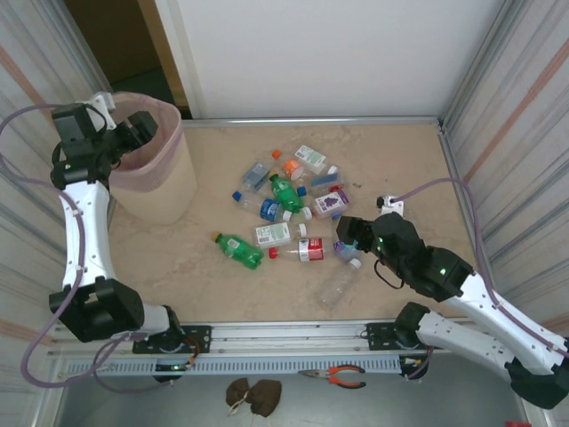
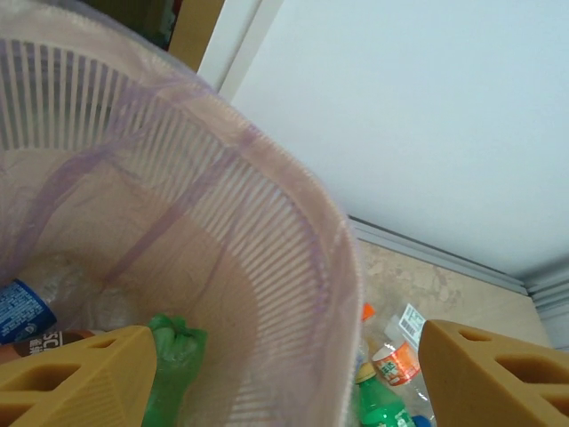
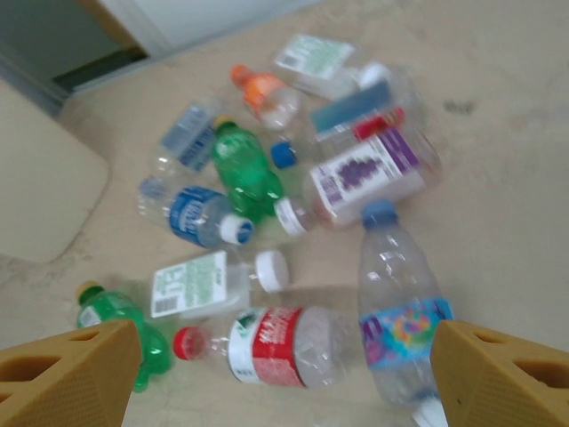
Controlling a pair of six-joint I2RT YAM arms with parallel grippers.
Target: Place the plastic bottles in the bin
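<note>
Beige tabletop (image 1: 409,160); plastic bottles (image 3: 284,345); label text unreadable

Bright, even light; faint shadows; plastic bottles (image 3: 244,173) blurred in right wrist view; top view sharp.

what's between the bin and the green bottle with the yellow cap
Bare table in the top view; nothing lies between the bin and that green bottle.

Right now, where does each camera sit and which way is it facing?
Top external: above, behind the bases, looking down on the table; both arms show.
Left wrist: looks into the bin past its own fingers.
Right wrist: looks down on the plastic bottles between its own fingers.
Shared: top and right wrist show the red-label bottle.
</note>
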